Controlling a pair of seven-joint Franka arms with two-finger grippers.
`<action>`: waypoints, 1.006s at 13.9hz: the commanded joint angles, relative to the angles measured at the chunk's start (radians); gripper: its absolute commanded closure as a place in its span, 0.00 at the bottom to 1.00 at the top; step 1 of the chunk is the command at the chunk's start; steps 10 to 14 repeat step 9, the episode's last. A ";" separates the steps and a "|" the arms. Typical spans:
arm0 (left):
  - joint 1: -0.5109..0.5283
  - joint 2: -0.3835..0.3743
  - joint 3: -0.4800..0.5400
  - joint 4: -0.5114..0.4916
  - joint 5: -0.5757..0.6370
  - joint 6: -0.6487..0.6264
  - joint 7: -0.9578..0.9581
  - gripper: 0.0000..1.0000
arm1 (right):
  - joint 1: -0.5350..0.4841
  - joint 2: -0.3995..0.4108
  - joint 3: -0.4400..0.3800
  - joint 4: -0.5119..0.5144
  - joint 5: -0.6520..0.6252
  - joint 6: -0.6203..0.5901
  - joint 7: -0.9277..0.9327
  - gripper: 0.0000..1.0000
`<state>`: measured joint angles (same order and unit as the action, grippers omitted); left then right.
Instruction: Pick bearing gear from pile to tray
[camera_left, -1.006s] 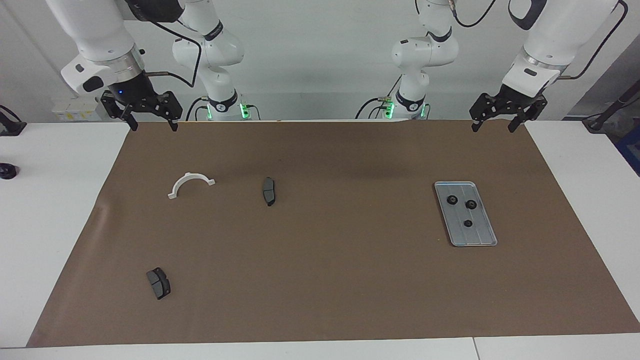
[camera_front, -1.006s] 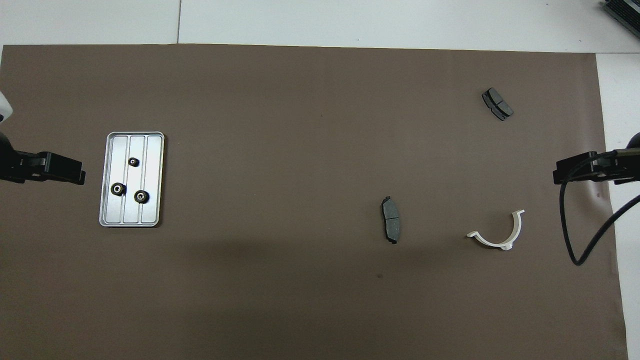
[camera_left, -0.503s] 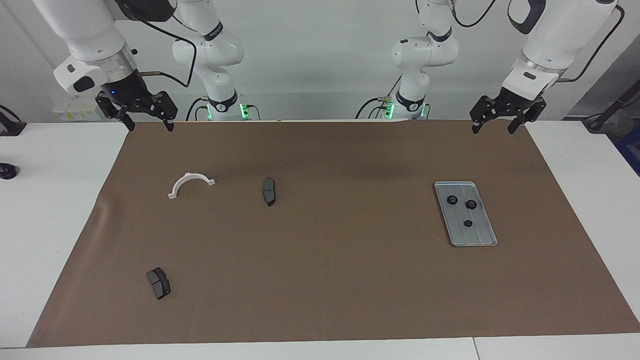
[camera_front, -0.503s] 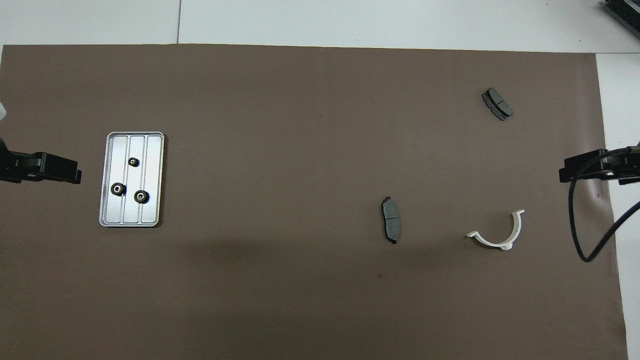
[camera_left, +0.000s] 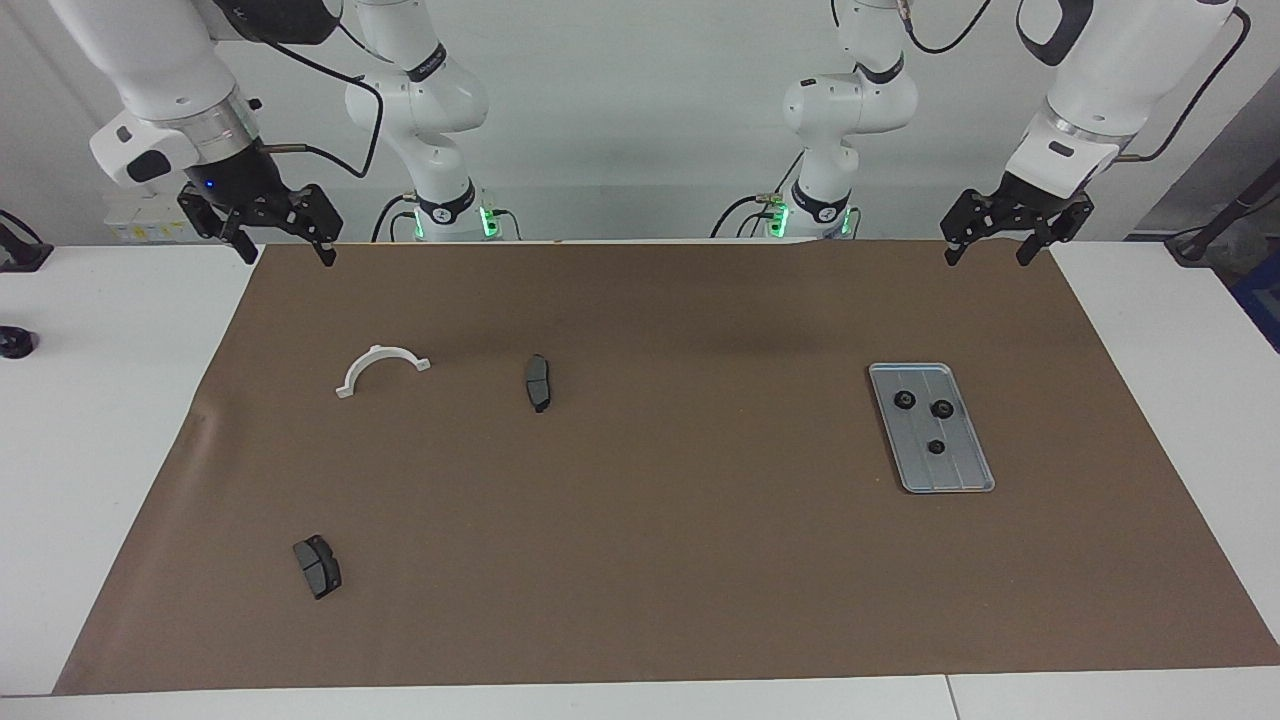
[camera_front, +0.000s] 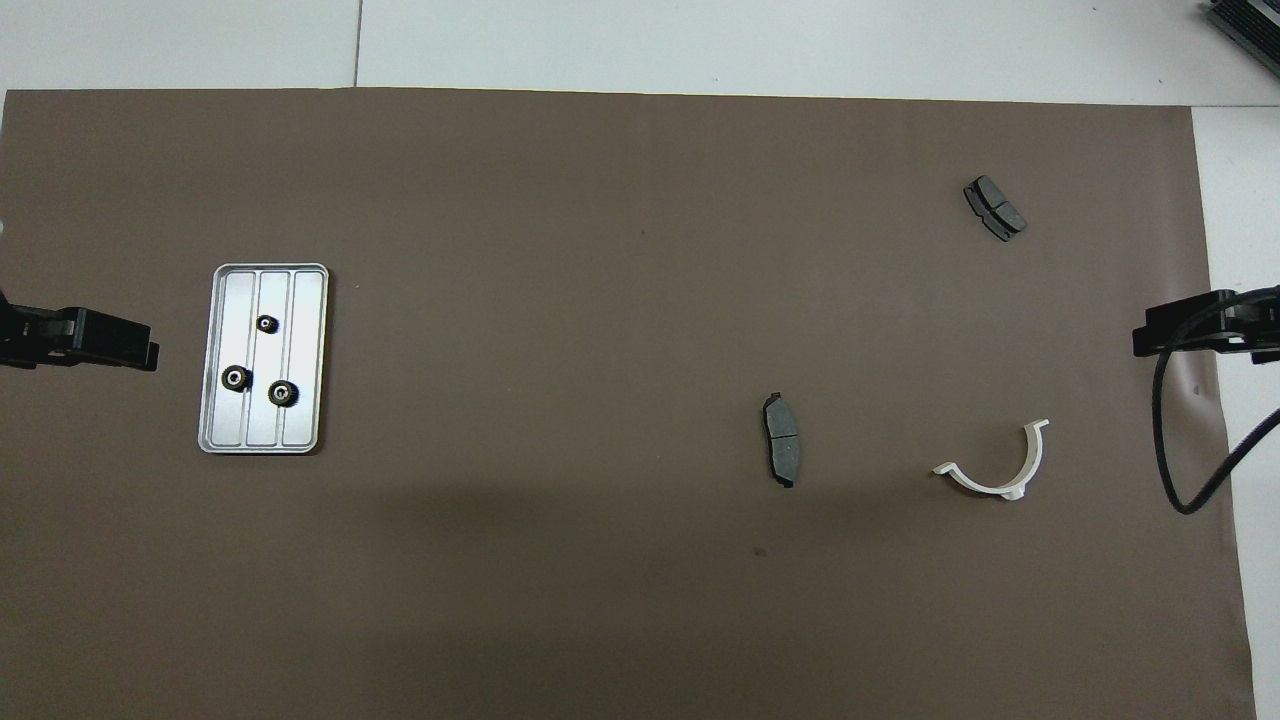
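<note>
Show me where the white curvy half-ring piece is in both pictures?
Facing view: the white half-ring bracket lies on the brown mat toward the right arm's end of the table, arch pointing up in the picture.
Overhead view: the same bracket sits low in the picture, arch pointing down.
Shared landmark: in both views a dark brake pad lies beside it, toward the table's middle.

Robot lab, two arms (camera_left: 430, 110), papered table (camera_left: 640, 600)

Open mat (camera_left: 680, 520) between tray (camera_left: 968, 482) and brake pad (camera_left: 538, 381), unobstructed.
</note>
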<state>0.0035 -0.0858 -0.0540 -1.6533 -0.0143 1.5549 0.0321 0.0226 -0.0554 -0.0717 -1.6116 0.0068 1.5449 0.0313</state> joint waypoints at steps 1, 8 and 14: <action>-0.008 -0.020 0.016 0.020 0.004 -0.033 0.005 0.00 | -0.012 -0.009 0.007 -0.008 0.018 0.015 0.016 0.00; -0.014 -0.035 0.017 0.001 -0.001 -0.029 0.005 0.00 | -0.023 -0.009 0.007 -0.010 0.018 0.008 0.007 0.00; -0.011 -0.035 0.017 0.000 -0.001 -0.030 0.003 0.00 | -0.021 -0.009 0.007 -0.010 0.018 0.007 0.006 0.00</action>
